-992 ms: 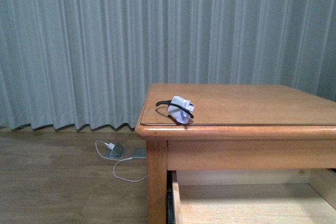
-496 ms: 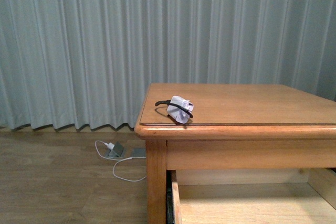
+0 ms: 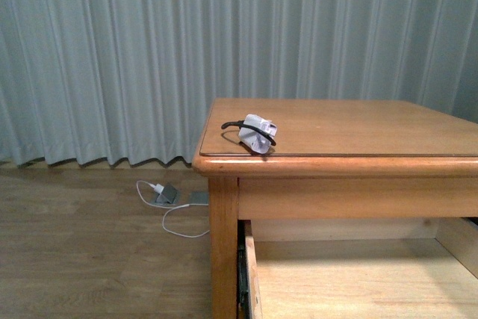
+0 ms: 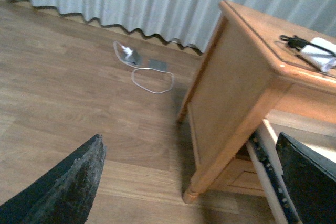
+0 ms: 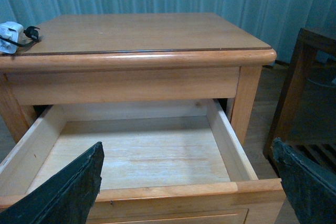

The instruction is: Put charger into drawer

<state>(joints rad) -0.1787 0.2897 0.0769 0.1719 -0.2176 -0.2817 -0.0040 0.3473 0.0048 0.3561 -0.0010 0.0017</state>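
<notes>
- The charger (image 3: 258,134), a small white plug adapter with a thin black cable wrapped round it, lies on the wooden surface (image 3: 358,128) near its front left corner, close to the rounded edge; one end of the cable sticks out to the left
- The drawer (image 3: 249,274) stands pulled out below the surface, and the right wrist view shows its pale unfinished inside and walls (image 5: 226,140)
- The charger is well apart from the drawer, up on the surface and not in it
- The left tool (image 4: 189,140) has its two dark fingers (image 4: 68,187) spread wide apart with nothing between them; it hangs over the floor beside the left leg of the surface, with the charger (image 4: 315,53) above it
- The right tool (image 5: 186,145) is likewise spread wide and grips nothing; it faces the open drawer from the front, with the charger (image 5: 9,30) at the far corner
- Neither arm shows in the front view
- A white-cabled charger with a grey device (image 3: 166,213) lies on the wooden floor (image 3: 89,259) by the grey-blue curtain (image 3: 112,57)
</notes>
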